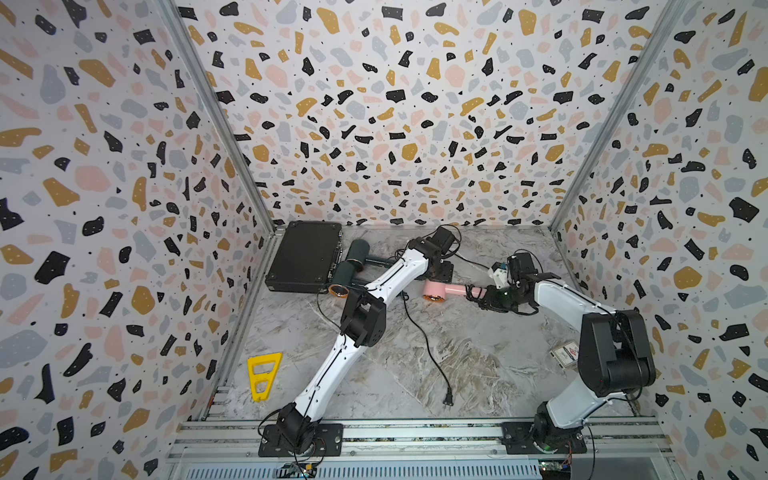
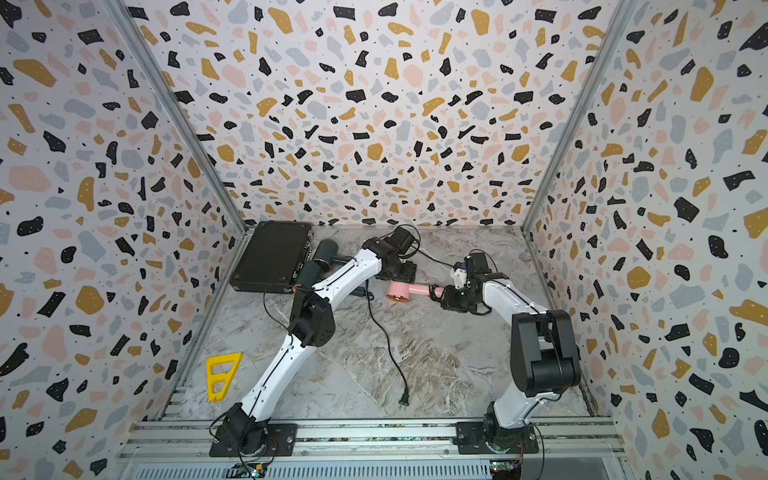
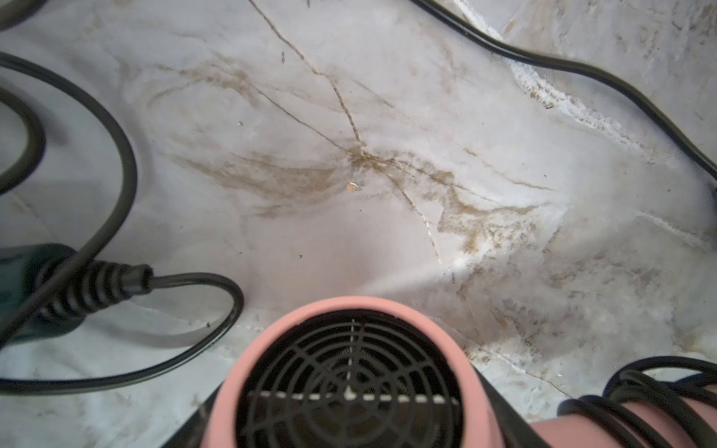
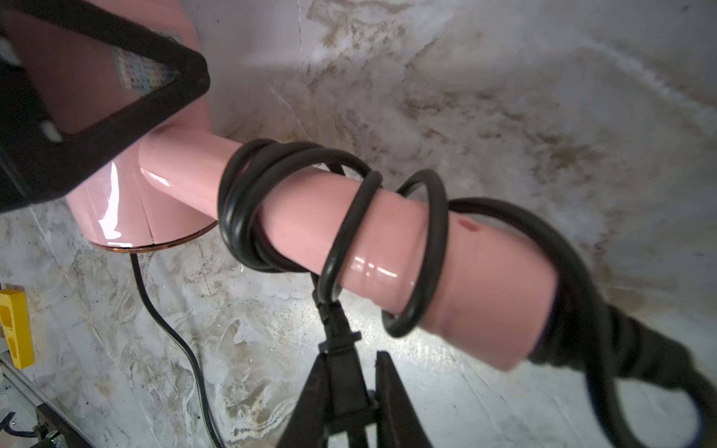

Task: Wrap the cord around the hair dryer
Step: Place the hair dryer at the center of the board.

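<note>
Right gripper jaws apparently clamping plug, cord round hair dryer

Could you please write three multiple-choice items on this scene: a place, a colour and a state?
1. Where is the yellow triangle? A) near the left arm's base B) on the black case C) beside the right arm
2. What colour is the hair dryer wound with cord? A) green B) pink C) white
3. What do the right jaws hold? A) nothing B) the dryer's handle C) the cord's plug
A, it lies by that base; B, pink shows between coils; C, they pinch the plug.
</note>
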